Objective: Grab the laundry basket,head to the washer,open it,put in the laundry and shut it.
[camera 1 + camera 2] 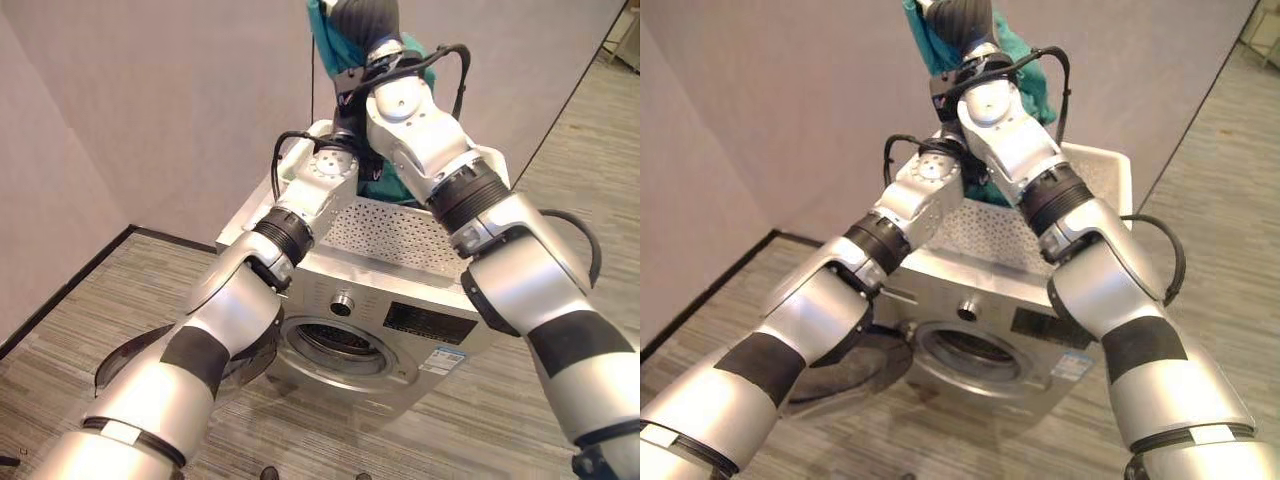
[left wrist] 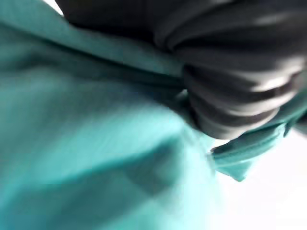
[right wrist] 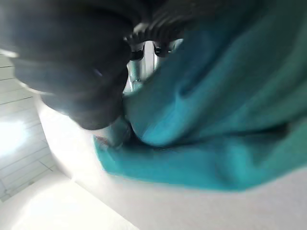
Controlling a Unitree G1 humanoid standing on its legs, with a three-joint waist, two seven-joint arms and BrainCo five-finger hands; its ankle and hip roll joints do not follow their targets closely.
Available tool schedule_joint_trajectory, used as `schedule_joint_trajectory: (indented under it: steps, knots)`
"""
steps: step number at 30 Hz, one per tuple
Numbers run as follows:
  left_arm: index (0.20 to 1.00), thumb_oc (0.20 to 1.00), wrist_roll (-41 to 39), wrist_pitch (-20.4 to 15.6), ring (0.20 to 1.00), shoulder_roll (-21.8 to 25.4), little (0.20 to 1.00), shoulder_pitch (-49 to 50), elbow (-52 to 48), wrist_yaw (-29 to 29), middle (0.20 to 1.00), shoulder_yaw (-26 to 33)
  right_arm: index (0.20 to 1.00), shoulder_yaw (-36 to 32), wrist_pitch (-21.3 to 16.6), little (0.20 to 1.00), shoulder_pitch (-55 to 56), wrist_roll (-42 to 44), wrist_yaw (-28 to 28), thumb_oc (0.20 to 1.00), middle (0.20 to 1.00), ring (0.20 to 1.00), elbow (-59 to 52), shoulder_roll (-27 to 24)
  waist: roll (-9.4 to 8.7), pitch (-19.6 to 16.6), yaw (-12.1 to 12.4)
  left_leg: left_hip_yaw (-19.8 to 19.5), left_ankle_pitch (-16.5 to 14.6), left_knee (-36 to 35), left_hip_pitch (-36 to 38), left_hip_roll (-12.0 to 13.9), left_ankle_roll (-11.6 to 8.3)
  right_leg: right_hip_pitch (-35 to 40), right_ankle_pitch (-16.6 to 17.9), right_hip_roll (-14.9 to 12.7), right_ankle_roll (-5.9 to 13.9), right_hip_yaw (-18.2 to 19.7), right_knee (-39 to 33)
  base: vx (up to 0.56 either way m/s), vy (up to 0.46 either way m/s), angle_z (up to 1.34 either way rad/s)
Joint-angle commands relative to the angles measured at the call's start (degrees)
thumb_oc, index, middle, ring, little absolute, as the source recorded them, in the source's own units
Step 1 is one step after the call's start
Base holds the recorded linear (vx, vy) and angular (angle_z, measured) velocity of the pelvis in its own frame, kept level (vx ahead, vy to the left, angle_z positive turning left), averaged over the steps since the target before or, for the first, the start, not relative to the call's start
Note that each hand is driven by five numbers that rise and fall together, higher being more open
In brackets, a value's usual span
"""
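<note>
— Grey walls meet in a corner behind a silver washer (image 1: 400, 330) standing on a striped wood-look floor (image 1: 90, 330). What are the hands doing?

— Both arms reach up over the machine. The right hand (image 1: 958, 20) is raised at the top edge of the head view, its dark ribbed cover against a teal garment (image 1: 1025, 85) that hangs from about that spot. In its wrist view the cloth (image 3: 216, 105) lies right against the cover, but the fingers are buried, so I cannot tell how far they are curled.

— And the left hand?

— Its wrist (image 1: 335, 165) goes in behind the right forearm, toward the raised cloth. The left wrist view has teal fabric pressed close and a dark ribbed shape that may be the other hand's cover. Its fingers are mostly closed; whether they are still moving I cannot tell.

— Where is the laundry basket?

— A white perforated basket (image 1: 1095, 165) sits on top of the washer, with teal cloth showing inside it below the lifted piece.

— The washer door?

— Swung open to the robot's left; the dark door (image 1: 130, 365) is partly hidden behind the left forearm, and the round drum opening (image 1: 335, 345) is exposed.
</note>
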Motion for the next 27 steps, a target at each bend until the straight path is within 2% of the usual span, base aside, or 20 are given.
schedule_joint_trajectory:
  steps: [1, 9, 14, 15, 18, 19, 25, 27]
  knots:
    - [0.2, 0.2, 2.27, -4.86, 0.2, 1.41, 0.2, -5.45, 2.28, 0.45, 0.2, 1.99, 1.0, 0.15, -5.98, 1.0, -7.84, -0.05, -0.05, 1.0, 1.0, 1.0, 2.16, 1.25, 1.59, 0.64, 1.55, 4.55, -10.54, 0.37, 9.43, 2.87, 0.21, -1.51, -2.47, -1.1, 0.77, 0.34, 0.05, 0.0, -0.009, -0.13]
    - [0.2, 0.2, 3.52, -6.47, 0.2, 5.68, 0.2, -4.22, -1.22, 1.41, 0.2, 3.42, 1.0, -1.58, -10.25, 1.0, -2.66, 2.53, 1.41, 1.0, 1.0, 1.0, -6.29, -3.59, 2.51, 0.48, 1.0, 4.84, -10.59, 0.37, 9.95, 2.81, 0.23, -1.07, -2.62, -1.1, 0.69, 0.67, 0.05, 0.0, -0.002, -0.02]
    - [0.2, 0.2, 4.4, -7.52, 0.2, 9.02, 0.2, -3.95, -5.75, 2.73, 0.2, 4.29, 1.0, -4.84, -12.0, 1.0, 2.42, 1.42, 0.34, 1.0, 1.0, 1.0, -12.93, -6.8, 3.13, 0.25, 0.74, 5.01, -10.88, 0.37, 10.24, 2.76, 0.38, -0.87, -2.67, -1.26, 0.67, 0.68, 0.05, 0.0, 0.014, -0.05]
    - [0.2, 0.2, 4.97, -8.44, 0.2, 11.17, 0.2, -3.23, -9.28, 3.58, 0.2, 5.35, 1.0, -7.01, -12.83, 1.0, 6.08, -0.41, -0.34, 1.0, 1.0, 1.0, -17.56, -8.05, 3.36, 0.14, 0.61, 5.0, -10.53, 0.37, 10.05, 2.52, 0.54, -1.02, -2.27, -1.51, 0.59, 0.82, 0.05, -0.02, 0.026, -0.05]
    - [0.2, 0.2, 5.83, -9.55, 0.2, 12.99, 0.2, -2.03, -13.53, 4.68, 0.2, 6.66, 1.0, -8.88, -12.84, 1.0, 9.98, -4.08, -1.2, 1.0, 1.0, 1.0, -21.62, -10.41, 3.58, 0.02, 0.57, 4.95, -10.74, 0.37, 10.29, 2.49, 0.71, -0.74, -2.29, -1.6, 0.56, 0.73, 0.05, 0.0, 0.012, -0.01]
    - [0.2, 0.2, 6.64, -10.96, 0.2, 14.51, 0.2, -0.94, -17.68, 5.73, 0.2, 8.19, 1.0, -11.73, -12.25, 1.0, 14.12, -10.34, -2.99, 1.0, 1.0, 1.0, -25.17, -13.0, 3.96, -0.06, 0.47, 4.84, -11.0, 0.37, 10.48, 2.37, 0.91, -0.53, -2.32, -1.69, 0.59, 0.61, 0.05, 0.0, 0.0, 0.0]
    - [0.2, 0.2, 7.84, -12.88, 0.2, 15.18, 0.2, -0.07, -23.12, 7.3, 0.2, 9.91, 1.0, -16.27, -11.3, 1.0, 21.7, -16.8, -5.62, 1.0, 1.0, 1.0, -26.94, -15.71, 4.12, -0.63, 0.73, 4.32, -11.35, 0.37, 10.76, 2.21, 1.27, -0.13, -2.36, -1.88, 0.66, 0.31, 0.05, 0.0, 0.006, 0.01]
    - [0.2, 0.2, 9.35, -14.12, 0.2, 18.75, 0.2, -2.08, -26.33, 8.14, 0.2, 10.37, 1.0, -17.89, -10.0, 1.0, 28.13, -22.27, -6.58, 1.0, 1.0, 1.0, -27.12, -18.91, 4.42, -0.97, 0.72, 4.38, -11.59, 0.37, 10.89, 2.1, 1.54, -0.09, -2.16, -2.09, 0.91, 0.16, 0.05, 0.01, 0.045, 0.01]
